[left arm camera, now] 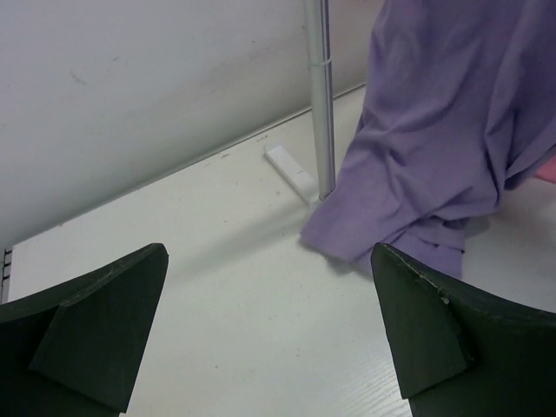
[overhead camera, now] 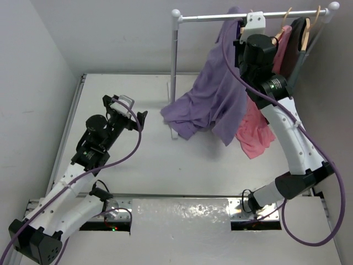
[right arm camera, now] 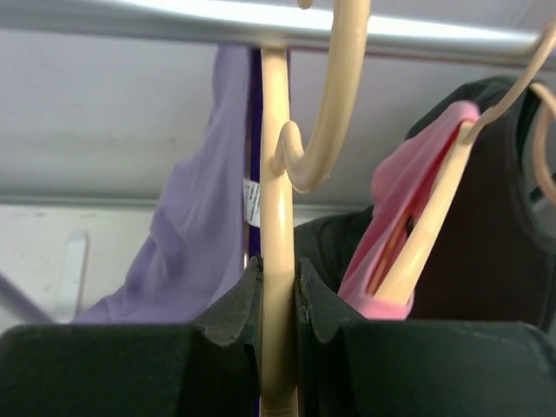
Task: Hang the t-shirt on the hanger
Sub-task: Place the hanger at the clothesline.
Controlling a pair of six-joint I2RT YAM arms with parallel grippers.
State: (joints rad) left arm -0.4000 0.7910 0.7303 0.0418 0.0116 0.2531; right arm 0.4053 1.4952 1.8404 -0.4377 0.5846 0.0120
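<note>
The lavender t-shirt (overhead camera: 212, 94) hangs from up by the rail and drapes down, its lower part bunched on the table by the rack's pole. It also shows in the left wrist view (left arm camera: 443, 130) and the right wrist view (right arm camera: 187, 252). My right gripper (overhead camera: 251, 25) is up at the rail, shut (right arm camera: 278, 269) on the tan hanger (right arm camera: 278, 200), whose hook curves up at the rail. The t-shirt's neck with its label lies just behind this hanger. My left gripper (overhead camera: 126, 113) is open and empty (left arm camera: 269, 295) above the table, left of the t-shirt.
A metal rack has a rail (overhead camera: 242, 16) and an upright pole (overhead camera: 174, 72), with its white foot (left arm camera: 291, 169) on the table. A pink garment (overhead camera: 255, 132) and a dark grey garment (overhead camera: 300, 44) hang on their own wooden hangers at the right.
</note>
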